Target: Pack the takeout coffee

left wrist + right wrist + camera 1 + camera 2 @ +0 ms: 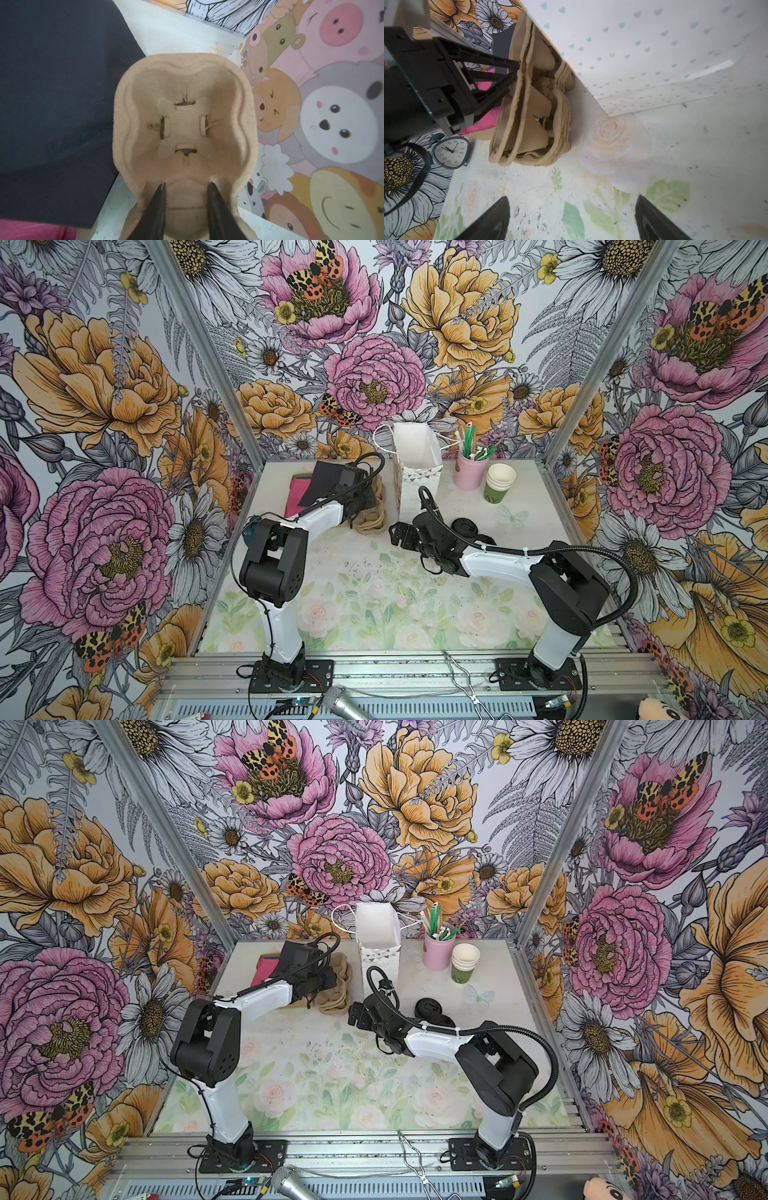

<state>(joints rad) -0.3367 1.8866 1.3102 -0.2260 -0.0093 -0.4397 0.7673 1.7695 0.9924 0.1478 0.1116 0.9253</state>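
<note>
Left tool [187,183] pinching pulp tray [185,128], floral tabletop [374,593] (dark-speckled), flowered walls [104,364]

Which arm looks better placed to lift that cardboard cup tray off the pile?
The left. The left hand pinches the rim of the top cup tray, while the right hand hangs open over bare table beside the paper bag.

Clock [451,152] face bears hour numerals; green cup [494,494] reads "AY" (faint lettering).
</note>
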